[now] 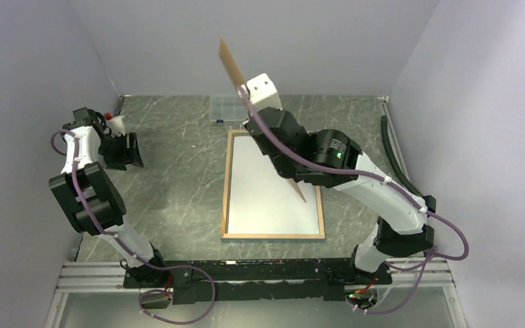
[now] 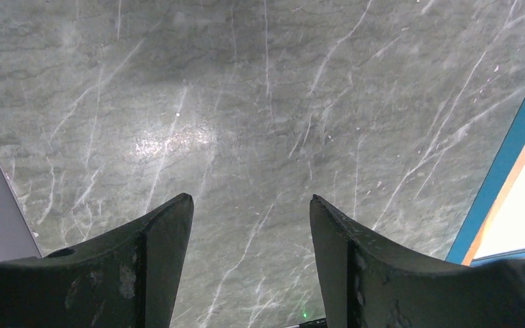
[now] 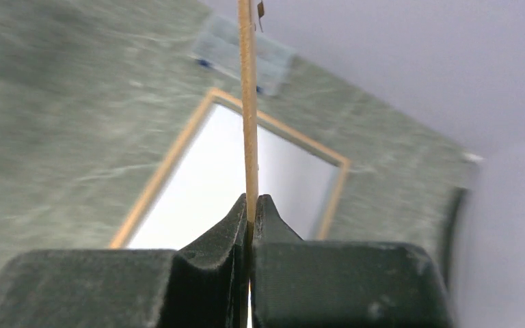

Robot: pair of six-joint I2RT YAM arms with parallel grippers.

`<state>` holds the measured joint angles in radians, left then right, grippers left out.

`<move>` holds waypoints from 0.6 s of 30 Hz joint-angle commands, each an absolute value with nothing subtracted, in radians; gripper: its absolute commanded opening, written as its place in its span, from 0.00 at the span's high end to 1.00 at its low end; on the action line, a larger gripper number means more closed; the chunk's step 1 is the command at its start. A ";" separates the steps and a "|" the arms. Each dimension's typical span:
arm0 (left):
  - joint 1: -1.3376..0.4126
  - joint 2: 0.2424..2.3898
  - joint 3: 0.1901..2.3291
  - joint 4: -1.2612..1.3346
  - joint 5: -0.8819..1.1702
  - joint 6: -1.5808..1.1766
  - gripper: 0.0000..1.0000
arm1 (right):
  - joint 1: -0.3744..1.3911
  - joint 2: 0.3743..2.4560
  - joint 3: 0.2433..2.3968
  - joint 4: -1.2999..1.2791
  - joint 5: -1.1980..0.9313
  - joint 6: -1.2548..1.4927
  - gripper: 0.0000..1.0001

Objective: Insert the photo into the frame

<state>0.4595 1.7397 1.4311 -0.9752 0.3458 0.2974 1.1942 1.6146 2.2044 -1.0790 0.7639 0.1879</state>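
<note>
The right jaws clamp a tilted brown board (image 3: 248,102); left jaws gape empty; frame (image 1: 273,236) runs lengthwise front-to-back.

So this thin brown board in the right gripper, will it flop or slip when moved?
Probably stiff: the board runs straight though the right gripper pinches it at one spot. Likely light, being so thin. It could pivot in that narrow pinch, so swing slowly.

White-black arms (image 1: 389,198) — purple cables (image 1: 465,247), green LED (image 1: 340,154); left end effector (image 2: 251,199) black, scuffed.
</note>
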 commanded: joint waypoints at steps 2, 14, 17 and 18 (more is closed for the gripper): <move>0.458 1.678 1.444 -0.995 0.379 0.289 0.31 | 1.253 1.573 2.071 -0.939 1.276 -0.133 1.00; 0.460 1.677 1.432 -0.988 0.393 0.284 0.31 | 1.404 1.377 1.331 0.035 1.418 -0.882 1.00; 0.459 1.674 1.429 -0.989 0.394 0.284 0.31 | 1.416 1.420 1.342 -0.245 1.373 -0.626 1.00; 0.460 1.673 1.429 -0.989 0.395 0.285 0.31 | 1.419 1.436 1.341 -0.304 1.354 -0.563 1.00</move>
<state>0.4595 1.7229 1.4307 -0.9848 0.3588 0.2928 1.4097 1.4265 1.3251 -0.2062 1.3460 -0.7105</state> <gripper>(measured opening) 0.690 0.030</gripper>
